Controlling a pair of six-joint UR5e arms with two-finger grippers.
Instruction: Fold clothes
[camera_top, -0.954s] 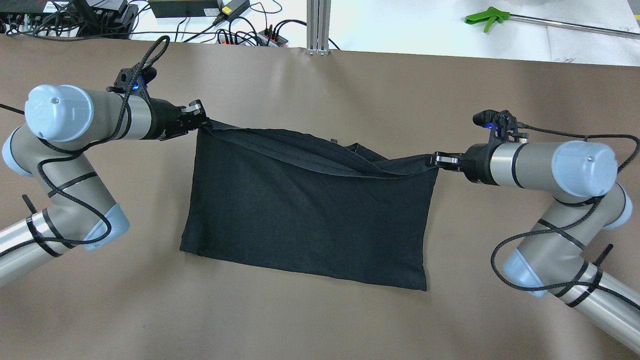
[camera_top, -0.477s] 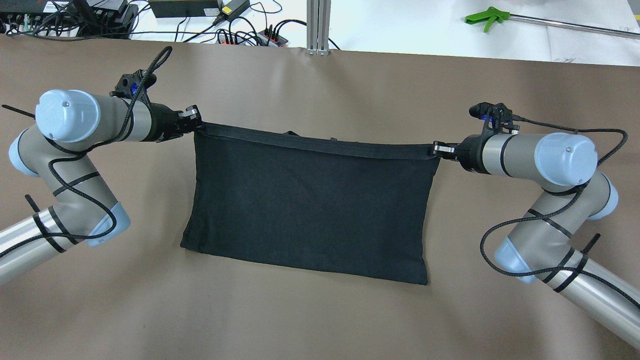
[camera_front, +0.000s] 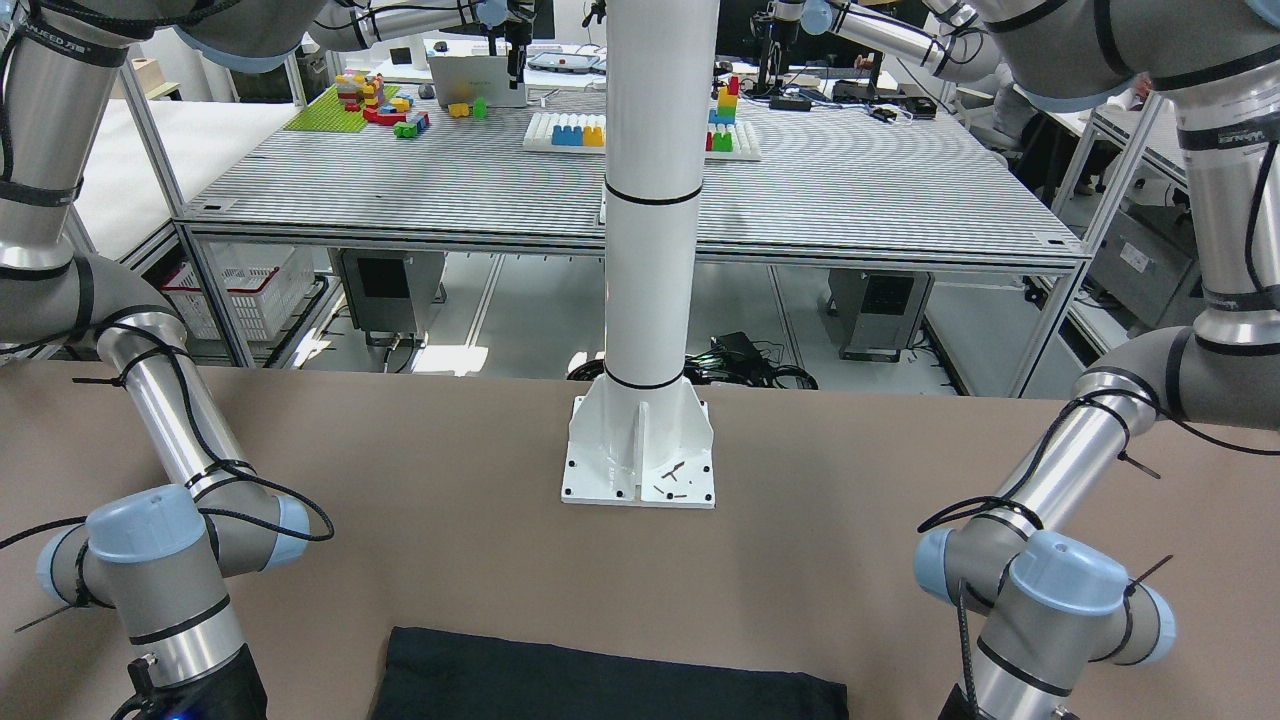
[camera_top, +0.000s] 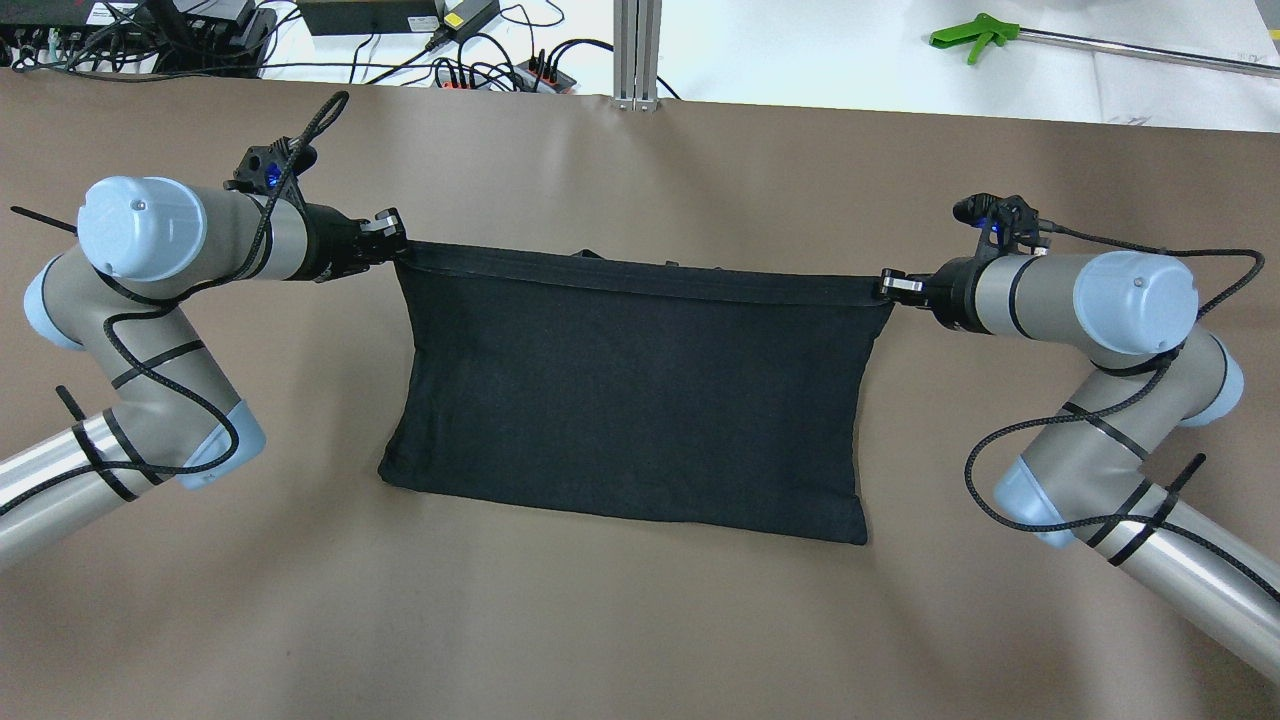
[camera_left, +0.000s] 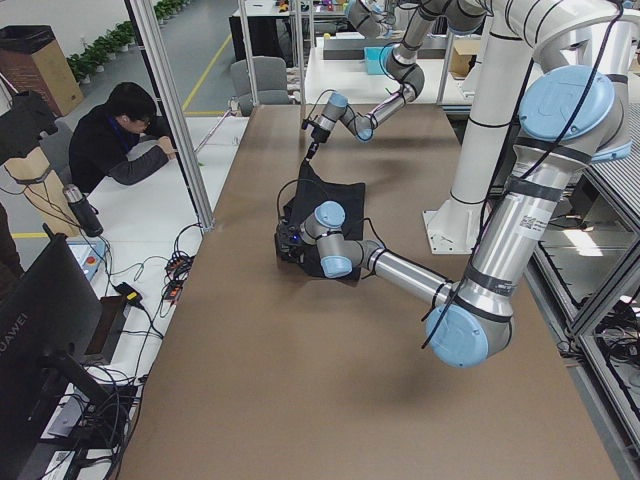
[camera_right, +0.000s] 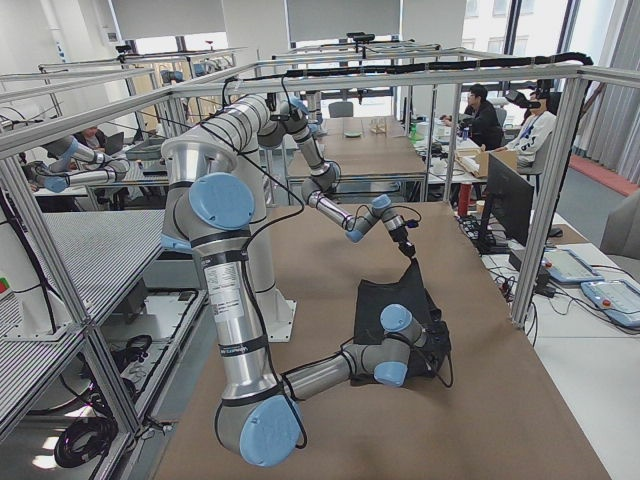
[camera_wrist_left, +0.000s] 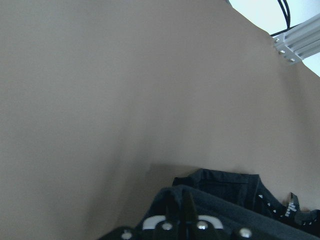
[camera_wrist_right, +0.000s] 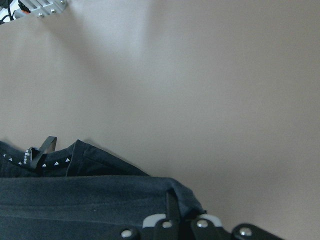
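One black garment (camera_top: 630, 400) hangs stretched between both grippers over the brown table (camera_top: 640, 640), upper hem taut and raised, opposite edge resting on the surface on the robot's side. Left gripper (camera_top: 393, 240) and right gripper (camera_top: 895, 287) are each clamped on an upper corner. Judgement: the cloth appears doubled once; laying it flat and further folds remain. The collar (camera_wrist_right: 45, 155) shows beyond the held hem in the wrist views, but how many layers are pinched cannot be determined. The front-facing view cuts off both grippers and most of the cloth.
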